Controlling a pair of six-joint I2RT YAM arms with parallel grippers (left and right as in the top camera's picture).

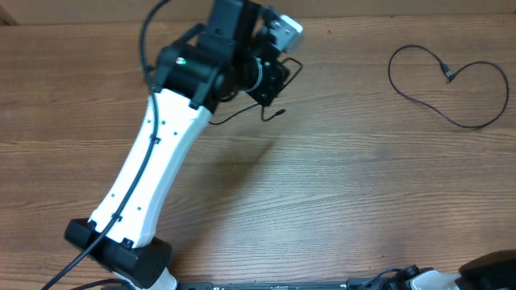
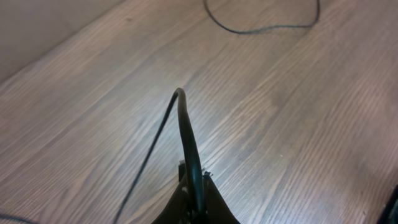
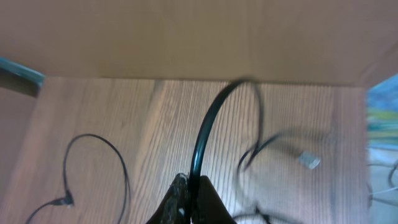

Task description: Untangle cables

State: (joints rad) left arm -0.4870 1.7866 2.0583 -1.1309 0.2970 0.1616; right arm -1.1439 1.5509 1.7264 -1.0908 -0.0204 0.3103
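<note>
My left gripper (image 1: 268,95) hovers at the far middle of the table, shut on a thin black cable (image 2: 186,134). That cable arches out of the jaws and falls away to the table. Its loop (image 1: 295,69) and plug end (image 1: 278,113) show beside the gripper from overhead. A second cable (image 1: 451,121) lies loose in a loop at the far right, also seen in the left wrist view (image 2: 261,28) and the right wrist view (image 3: 118,162). My right gripper (image 3: 194,180) is shut on another black cable (image 3: 208,124) that curves up and over to the right.
The left arm's white link (image 1: 153,161) crosses the table's left half. Part of the right arm (image 1: 492,270) shows at the near right corner. A small pale object (image 3: 308,160) lies blurred by tangled cable to the right. A beige wall (image 3: 199,37) stands behind the table.
</note>
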